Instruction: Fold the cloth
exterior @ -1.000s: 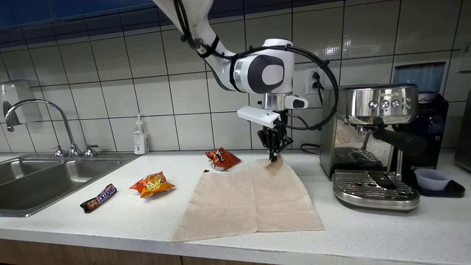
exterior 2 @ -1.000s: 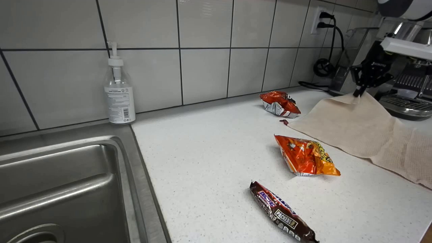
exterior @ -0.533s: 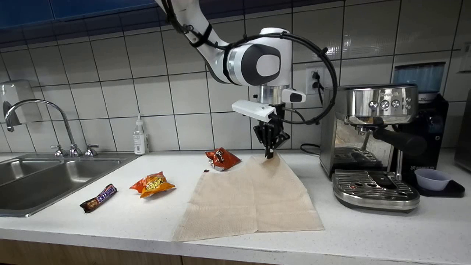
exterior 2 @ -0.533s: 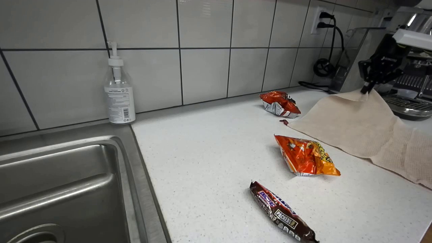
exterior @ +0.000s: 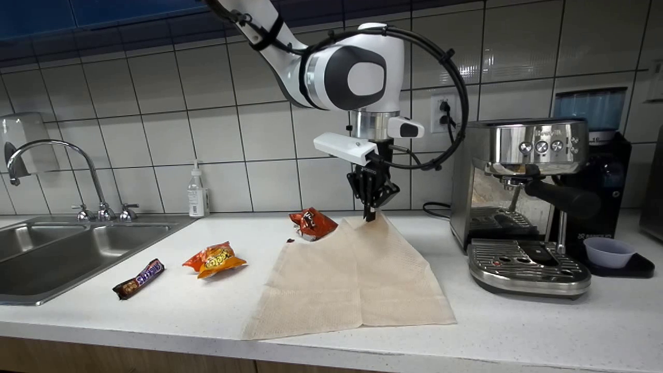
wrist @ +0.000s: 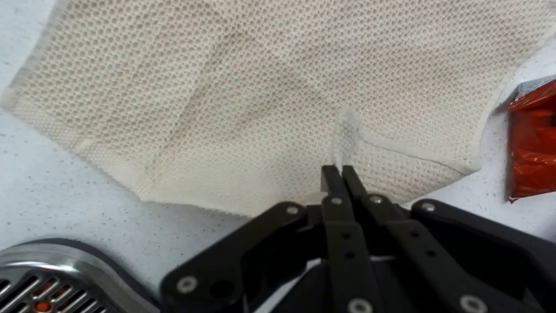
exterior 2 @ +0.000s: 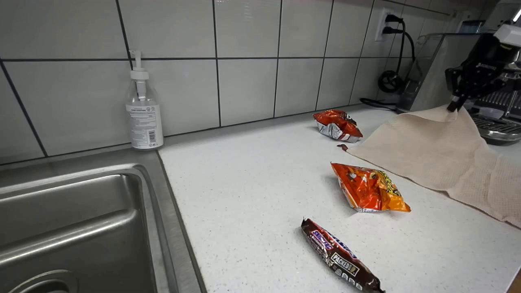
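Wrist view: red packet point(wrist: 535, 150), coffee machine point(wrist: 71, 276) flank cloth point(wrist: 269, 95).

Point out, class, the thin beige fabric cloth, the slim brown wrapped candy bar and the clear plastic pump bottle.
Thin beige fabric cloth point(wrist: 269, 100): wrist view, middle of its surface.
Slim brown wrapped candy bar point(exterior 2: 341, 257): in an exterior view, wrapper's middle.
Clear plastic pump bottle point(exterior 2: 143, 114): in an exterior view, white label.

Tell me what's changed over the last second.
In an exterior view, the end effector has moved up and leftward, drawing the pinched part of the cloth with it. Nothing was newly grasped or released. The red packet, orange packet and Snickers bar stayed put.
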